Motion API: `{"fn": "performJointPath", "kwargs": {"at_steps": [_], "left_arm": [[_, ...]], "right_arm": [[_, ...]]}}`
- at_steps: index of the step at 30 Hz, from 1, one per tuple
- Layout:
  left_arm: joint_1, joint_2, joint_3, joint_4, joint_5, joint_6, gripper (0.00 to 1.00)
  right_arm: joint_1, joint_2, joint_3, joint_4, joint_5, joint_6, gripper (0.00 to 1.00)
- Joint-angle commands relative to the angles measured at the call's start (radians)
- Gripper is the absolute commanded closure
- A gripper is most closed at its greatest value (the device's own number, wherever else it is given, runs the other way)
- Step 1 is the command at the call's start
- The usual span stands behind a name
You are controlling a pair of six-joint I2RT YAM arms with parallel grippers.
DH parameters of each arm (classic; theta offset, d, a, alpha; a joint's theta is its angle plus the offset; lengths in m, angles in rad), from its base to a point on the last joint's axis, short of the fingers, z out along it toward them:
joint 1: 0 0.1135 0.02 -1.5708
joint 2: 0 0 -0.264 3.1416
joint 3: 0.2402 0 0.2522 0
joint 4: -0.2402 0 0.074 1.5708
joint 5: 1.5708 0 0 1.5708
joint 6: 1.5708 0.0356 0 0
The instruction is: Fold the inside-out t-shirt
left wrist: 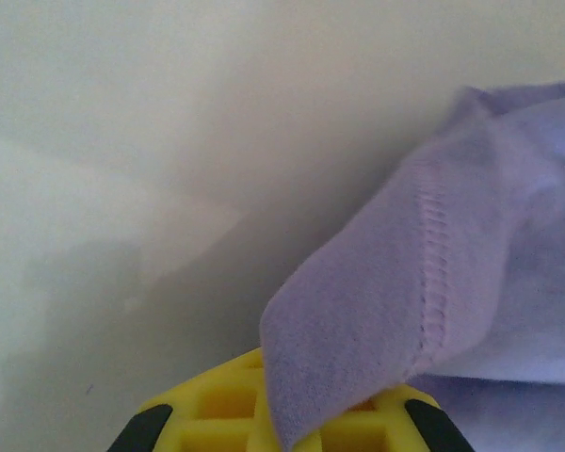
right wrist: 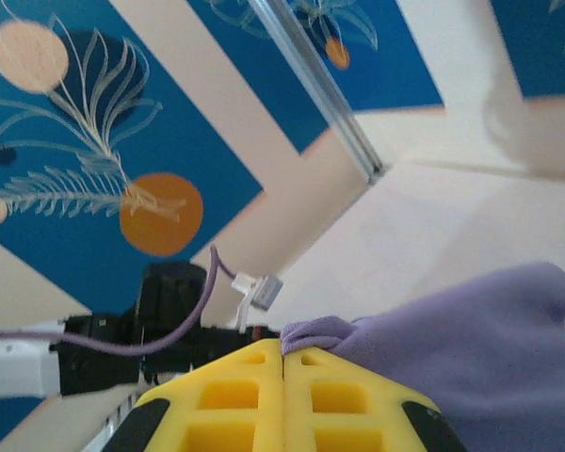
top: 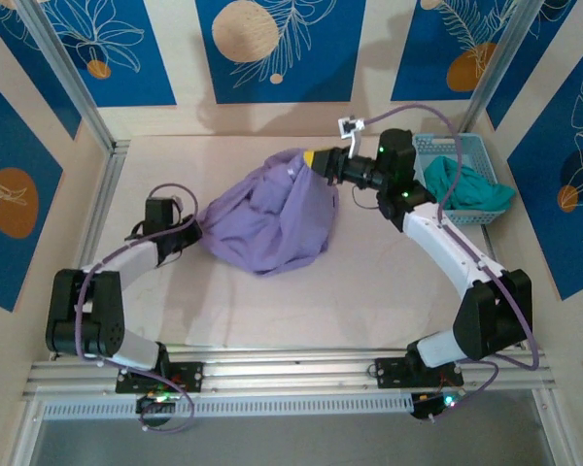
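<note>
Fingers (right wrist: 231,400): yellow gridded plastic, clamping cloth | t-shirt (top: 272,223): lavender knit, bunched

A fold of the t-shirt (left wrist: 424,311) hides the left tool's (left wrist: 259,375) middle; the bottom edge crops its base.

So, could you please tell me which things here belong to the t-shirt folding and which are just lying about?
In the job:
lavender t-shirt
left gripper, shut on it
right gripper, shut on it

Lying about:
teal garment
blue basket holding it
</note>
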Motion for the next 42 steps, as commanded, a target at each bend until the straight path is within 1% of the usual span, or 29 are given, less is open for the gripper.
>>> {"fn": "performJointPath", "kwargs": {"at_steps": [1, 3, 4, 6, 8, 10, 14, 16, 18, 19, 20, 21, 23, 25, 26, 30, 32, 34, 38, 42], "left_arm": [[-0.008, -0.014, -0.037, 0.063, 0.027, -0.012, 0.83], [-0.027, -0.072, -0.054, 0.043, 0.02, 0.017, 0.59], [-0.047, -0.106, -0.053, 0.027, 0.007, 0.034, 0.5], [-0.12, -0.176, -0.037, -0.01, -0.028, 0.085, 0.36], [-0.206, -0.211, -0.012, -0.014, -0.026, 0.116, 0.28], [-0.28, -0.2, 0.022, 0.011, 0.029, 0.113, 0.25], [-0.407, -0.103, 0.105, 0.075, 0.173, 0.07, 0.24], [-0.461, -0.063, 0.129, 0.098, 0.202, 0.063, 0.24], [-0.497, -0.031, 0.138, 0.117, 0.216, 0.054, 0.26], [-0.504, -0.012, 0.138, 0.133, 0.221, 0.049, 0.29], [-0.507, 0.009, 0.139, 0.144, 0.22, 0.044, 0.35], [-0.507, 0.027, 0.145, 0.144, 0.211, 0.042, 0.44], [-0.502, 0.072, 0.166, 0.144, 0.178, 0.052, 0.65], [-0.482, 0.101, 0.181, 0.16, 0.161, 0.054, 0.89], [-0.464, 0.107, 0.186, 0.167, 0.161, 0.051, 1.0], [-0.354, 0.055, 0.16, 0.177, 0.147, 0.025, 1.0], [-0.291, 0.007, 0.131, 0.161, 0.116, 0.005, 1.0], [-0.251, -0.029, 0.109, 0.114, 0.06, 0.004, 1.0], [-0.208, -0.075, 0.05, 0.023, -0.085, 0.028, 1.0], [-0.207, -0.112, 0.0, -0.02, -0.142, 0.059, 1.0]], "right_arm": [[0.01, -0.009, -0.097, -0.039, -0.057, -0.058, 1.0], [0.012, -0.019, -0.151, -0.054, -0.056, -0.073, 1.0], [0.011, -0.022, -0.172, -0.057, -0.055, -0.078, 1.0], [0.012, -0.032, -0.209, -0.067, -0.048, -0.087, 1.0], [0.012, -0.04, -0.233, -0.069, -0.043, -0.091, 1.0], [0.014, -0.051, -0.251, -0.069, -0.03, -0.091, 1.0], [0.009, -0.065, -0.255, -0.088, -0.003, -0.094, 1.0], [0.005, -0.07, -0.244, -0.108, 0.011, -0.097, 1.0], [0.001, -0.076, -0.23, -0.127, 0.022, -0.099, 1.0], [-0.003, -0.081, -0.222, -0.132, 0.025, -0.098, 1.0], [-0.005, -0.083, -0.216, -0.136, 0.023, -0.095, 1.0], [-0.008, -0.086, -0.21, -0.138, 0.019, -0.092, 1.0], [-0.013, -0.099, -0.199, -0.145, 0.001, -0.087, 1.0], [-0.025, -0.126, -0.195, -0.16, -0.011, -0.087, 1.0], [-0.034, -0.144, -0.193, -0.176, -0.013, -0.094, 1.0], [-0.098, -0.247, -0.185, -0.24, -0.02, -0.122, 1.0], [-0.137, -0.3, -0.196, -0.248, -0.036, -0.119, 1.0], [-0.151, -0.336, -0.215, -0.247, -0.036, -0.119, 1.0], [-0.148, -0.362, -0.298, -0.225, -0.021, -0.105, 1.0], [-0.142, -0.357, -0.398, -0.199, 0.006, -0.088, 1.0]]}}
